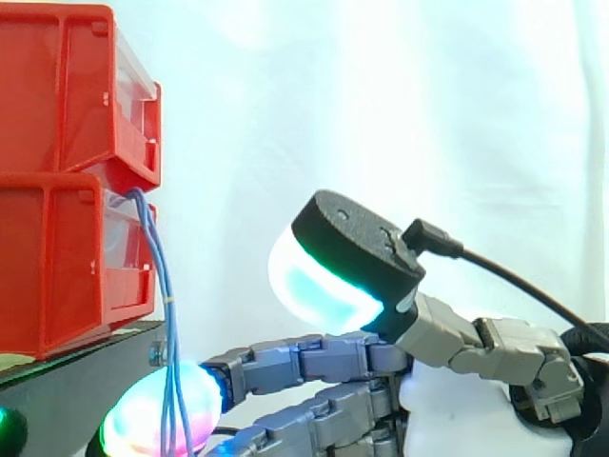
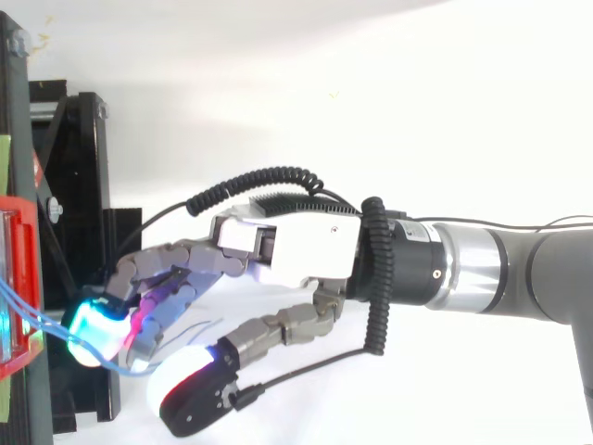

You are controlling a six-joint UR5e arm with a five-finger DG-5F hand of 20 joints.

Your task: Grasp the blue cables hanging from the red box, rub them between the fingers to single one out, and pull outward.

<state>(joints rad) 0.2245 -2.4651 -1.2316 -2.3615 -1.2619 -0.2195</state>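
Thin blue cables (image 1: pixel 158 262) hang out of the lower red bin (image 1: pixel 48 267) and drop past the stand's edge. My hand (image 1: pixel 447 400) reaches in from the right with its fingers stretched out nearly straight. One glowing fingertip pad (image 1: pixel 143 414) sits right behind the cables low down and touches them. The thumb, with its big white-cyan pad (image 1: pixel 319 281), is lifted well clear to the right. In the top view the hand (image 2: pixel 306 246) points left; its cyan pad (image 2: pixel 93 326) lies against the cables (image 2: pixel 20 308) just off the bin's front (image 2: pixel 23 246).
An upper red bin (image 1: pixel 57 95) is stacked on the lower one. Both stand on a black stand (image 1: pixel 76 381), which runs along the left edge in the top view (image 2: pixel 83 185). A white curtain hangs behind.
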